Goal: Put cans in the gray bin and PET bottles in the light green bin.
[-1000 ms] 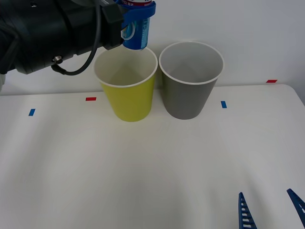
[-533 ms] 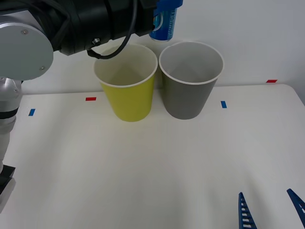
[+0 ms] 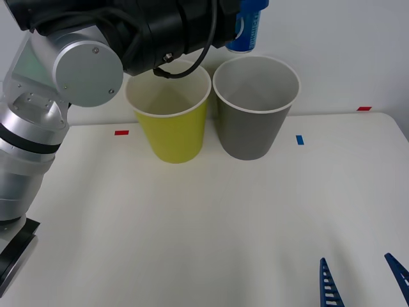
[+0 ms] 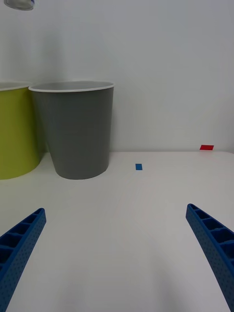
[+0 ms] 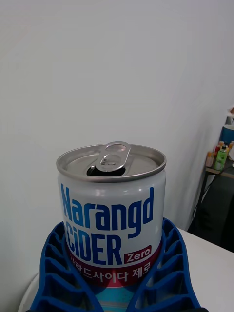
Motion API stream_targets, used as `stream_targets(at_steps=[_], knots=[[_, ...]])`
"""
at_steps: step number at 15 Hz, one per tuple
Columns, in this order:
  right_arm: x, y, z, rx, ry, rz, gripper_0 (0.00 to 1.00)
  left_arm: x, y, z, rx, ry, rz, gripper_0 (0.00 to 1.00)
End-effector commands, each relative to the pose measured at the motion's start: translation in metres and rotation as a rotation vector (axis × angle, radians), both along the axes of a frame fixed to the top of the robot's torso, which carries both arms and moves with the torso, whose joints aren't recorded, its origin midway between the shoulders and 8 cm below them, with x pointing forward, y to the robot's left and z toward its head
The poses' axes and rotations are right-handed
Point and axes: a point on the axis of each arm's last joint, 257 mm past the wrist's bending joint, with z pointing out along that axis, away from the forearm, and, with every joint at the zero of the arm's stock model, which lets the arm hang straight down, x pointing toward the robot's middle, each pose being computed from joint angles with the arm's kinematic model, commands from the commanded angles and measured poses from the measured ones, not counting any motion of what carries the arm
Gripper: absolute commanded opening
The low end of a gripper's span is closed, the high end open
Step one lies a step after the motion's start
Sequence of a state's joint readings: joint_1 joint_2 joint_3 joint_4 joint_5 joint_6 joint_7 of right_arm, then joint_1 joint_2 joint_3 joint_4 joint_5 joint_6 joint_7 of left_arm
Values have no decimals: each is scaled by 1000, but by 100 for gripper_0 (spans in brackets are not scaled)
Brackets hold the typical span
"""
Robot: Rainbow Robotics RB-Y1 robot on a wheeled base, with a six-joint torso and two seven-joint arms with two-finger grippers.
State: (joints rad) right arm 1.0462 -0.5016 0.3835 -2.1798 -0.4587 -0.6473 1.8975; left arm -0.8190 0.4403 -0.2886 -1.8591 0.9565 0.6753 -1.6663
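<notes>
White, blue and shiny, the can point(image 5: 111, 214) sits upright in the left pincer point(image 5: 114, 287), its ribbed blue fingers point(image 5: 56, 273) pinching it at the lower body, the silver top with its pull tab facing up. In the front view the can point(image 3: 246, 32) hangs in the air above the far left rim of the gray bin point(image 3: 255, 109), with the left pincer point(image 3: 249, 9) at the upper edge. The green bin point(image 3: 171, 115) stands just left of the gray one, almost touching it, both at the far side of the white worktop point(image 3: 211, 217). The right pincer point(image 3: 361, 278) waits low at the near right, its fingers point(image 4: 22, 243) spread wide and holding nothing.
</notes>
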Motion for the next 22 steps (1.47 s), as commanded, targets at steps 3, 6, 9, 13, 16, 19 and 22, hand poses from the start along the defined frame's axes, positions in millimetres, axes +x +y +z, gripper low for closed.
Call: stream_targets(at_steps=[3,6,9,13,16,19,22], knots=[[0,0,0,0,0,0,100,20,-12,-13,-20,-72,49,0],[0,0,0,0,0,0,100,31,-18,-21,-34,-93,77,0],[0,0,0,0,0,0,100,42,-30,-34,-84,-130,93,0],[0,0,0,0,0,0,100,49,-38,-42,-116,-111,101,0],[0,0,0,0,0,0,100,59,-34,-50,-135,-139,127,0],[0,0,0,0,0,0,100,61,-37,-54,-126,-142,134,0],[0,0,0,0,0,0,100,60,-41,-52,-131,-159,135,0]])
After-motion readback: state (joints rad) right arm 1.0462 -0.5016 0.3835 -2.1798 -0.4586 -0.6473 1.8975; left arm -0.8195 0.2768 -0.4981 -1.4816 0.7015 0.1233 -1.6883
